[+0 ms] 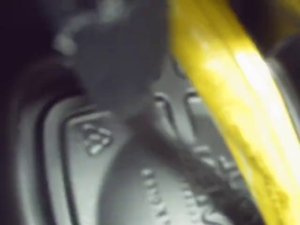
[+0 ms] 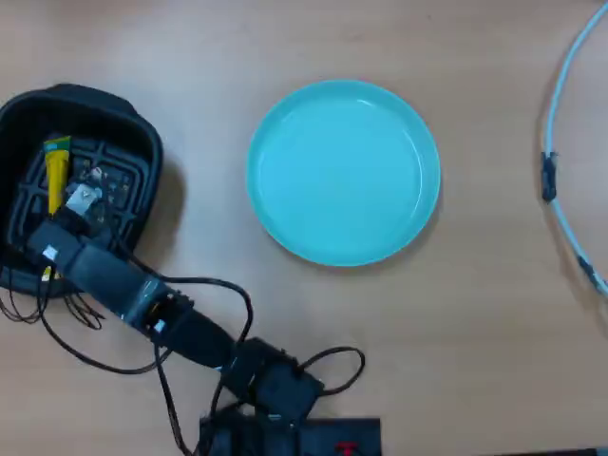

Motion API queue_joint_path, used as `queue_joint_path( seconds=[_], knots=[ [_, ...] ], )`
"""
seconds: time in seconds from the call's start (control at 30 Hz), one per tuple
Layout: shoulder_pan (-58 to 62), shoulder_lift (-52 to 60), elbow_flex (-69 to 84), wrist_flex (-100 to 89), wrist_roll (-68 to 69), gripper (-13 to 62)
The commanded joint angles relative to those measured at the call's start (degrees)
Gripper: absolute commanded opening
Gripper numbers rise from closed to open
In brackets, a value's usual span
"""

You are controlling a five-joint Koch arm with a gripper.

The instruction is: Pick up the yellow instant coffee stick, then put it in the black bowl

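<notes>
A: Where is the yellow instant coffee stick now?

B: In the overhead view it is inside the black bowl, at the left side of the table. Its green tip points away from the arm.

A: And the hand?

B: It is over the bowl, just beside the stick. I cannot tell if its fingers are apart or together. The wrist view is blurred; it shows the stick crossing over the raised pattern on the bowl's base.

A: Anything else?

B: 1 round teal plate stands in the middle, well apart from the bowl.
</notes>
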Motion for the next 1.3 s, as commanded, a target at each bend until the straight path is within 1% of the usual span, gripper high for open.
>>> queue_joint_path(
  seconds=[0.0, 0.23, 0.53, 0.7, 0.77, 0.93, 1.27],
  knots=[
    [0.26, 0.97, -7.29, 2.99, -1.14, 30.8],
    [1.85, 1.76, -7.38, 8.88, -0.97, 34.4],
    [3.87, 1.85, -8.09, 10.11, -1.23, 34.8],
    [4.31, 1.85, -11.60, 11.78, -1.14, 35.0],
    [4.31, 1.85, -13.97, 12.57, -1.23, 37.1],
    [4.75, 1.76, -18.90, 15.91, -1.14, 47.2],
    [9.58, 1.85, -18.72, 21.45, -1.14, 47.4]
  ],
)
